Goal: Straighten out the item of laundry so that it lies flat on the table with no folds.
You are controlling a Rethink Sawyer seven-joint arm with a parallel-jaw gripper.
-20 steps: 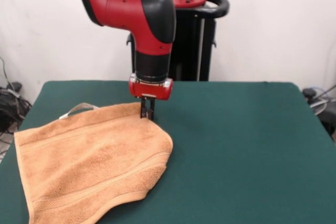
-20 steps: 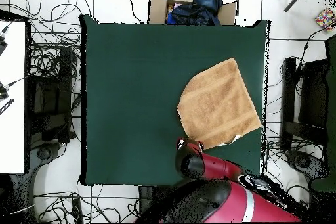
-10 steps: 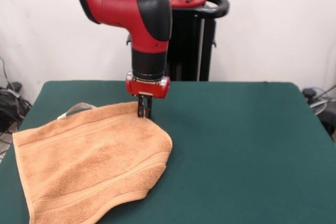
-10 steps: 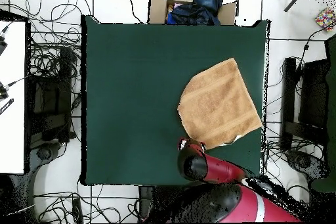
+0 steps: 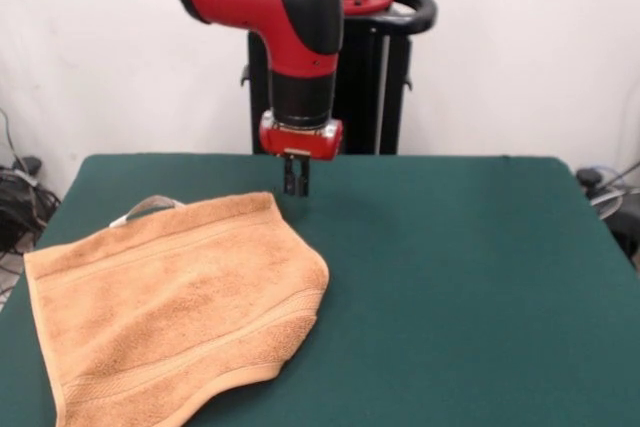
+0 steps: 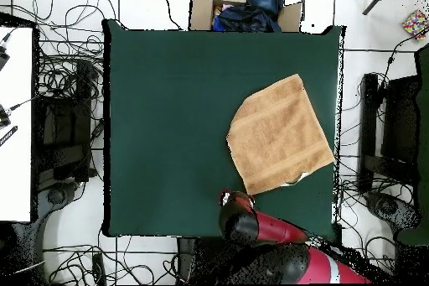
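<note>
1. The orange-tan towel (image 5: 175, 302) is seen lying on the dark green table (image 5: 460, 277), and it is taken here as the landmark for everything else.
2. In the front view the towel is spread toward the table's near left corner, with one corner close to the left edge and a rounded, tucked-under corner pointing toward the table's middle.
3. A woven stripe band is seen running along the towel near its front edge, and a second band near its far edge.
4. A small white tag (image 5: 145, 207) is seen sticking out from under the towel's far edge, resting on the cloth of the table.
5. The gripper (image 5: 296, 185) is held just beyond the towel's far corner, above bare table, and is not touching the towel.
6. Its short dark fingers are seen pressed close together, with nothing held between them.
7. The red and black arm (image 5: 300, 37) is seen coming down from above, directly over the gripper.
8. In the overhead view the towel (image 6: 281, 136) is seen on the right half of the table (image 6: 167, 115), and the arm (image 6: 251, 226) is placed just below the towel's lower left corner.
9. A cardboard box (image 6: 243, 7) holding dark cloth is seen beyond the table edge farthest from the arm, well apart from the towel.
</note>
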